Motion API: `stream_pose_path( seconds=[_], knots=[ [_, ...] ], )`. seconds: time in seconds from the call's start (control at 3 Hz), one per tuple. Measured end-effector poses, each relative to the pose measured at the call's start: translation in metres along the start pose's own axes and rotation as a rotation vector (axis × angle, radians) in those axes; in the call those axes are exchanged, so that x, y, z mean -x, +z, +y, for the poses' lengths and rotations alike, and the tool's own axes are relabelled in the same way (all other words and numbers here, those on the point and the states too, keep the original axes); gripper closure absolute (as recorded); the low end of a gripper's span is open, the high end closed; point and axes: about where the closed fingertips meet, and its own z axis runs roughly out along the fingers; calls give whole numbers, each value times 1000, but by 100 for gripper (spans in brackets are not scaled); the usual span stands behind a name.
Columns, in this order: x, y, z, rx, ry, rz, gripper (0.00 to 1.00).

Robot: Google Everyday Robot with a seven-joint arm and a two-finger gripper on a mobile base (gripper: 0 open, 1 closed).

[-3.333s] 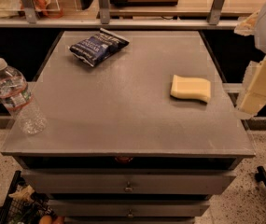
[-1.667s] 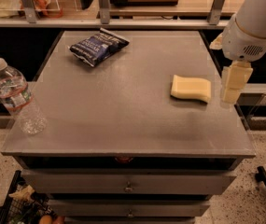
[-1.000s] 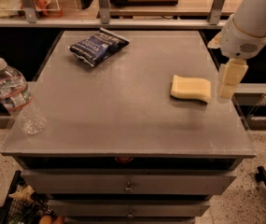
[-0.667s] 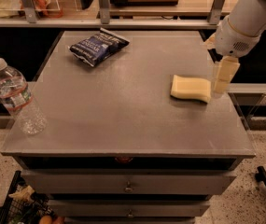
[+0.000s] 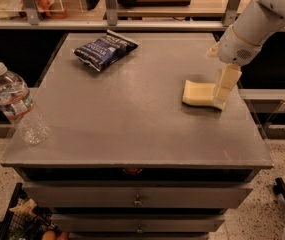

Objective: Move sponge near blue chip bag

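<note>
Your gripper [image 5: 223, 90] is at the right end of the sponge [image 5: 198, 92], hanging from the arm that reaches in from the right side of the table [image 5: 132, 129]. It overlaps the sponge's right edge in the view, but whether it is touching it you cannot tell. Whether the jaws are apart or together, you cannot tell from this angle either, so don't count on a grip yet.

The sponge lies flat on the right half of the table, near the right edge. The blue chip bag [image 5: 104, 49] sits at the far left of the table, well apart from the sponge, with bare table between them. A water bottle [image 5: 16, 103] stands upright at the near left edge, off the straight path to the bag.

So you're at the pick-up, I'd say: the grasp not yet to be counted on, and the carry not yet begun. You want a firm pinch across the sponge. It's soft foam, so expect it to squash and maybe sag. Then lift it just clear of the table, travel left and away towards the bag, and set it down beside the bag without landing on it or nudging it.
</note>
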Motion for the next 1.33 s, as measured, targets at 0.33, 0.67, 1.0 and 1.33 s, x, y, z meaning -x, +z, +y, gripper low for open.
stream_pose_path(
  seconds=[0.33, 0.67, 1.0, 1.33],
  knots=[
    [9, 13, 7, 33, -4, -16, 0],
    [8, 31, 14, 71, 9, -26, 16],
    [4, 42, 17, 92, 23, -26, 40],
    [6, 37, 17, 92, 23, -26, 63]
  ],
)
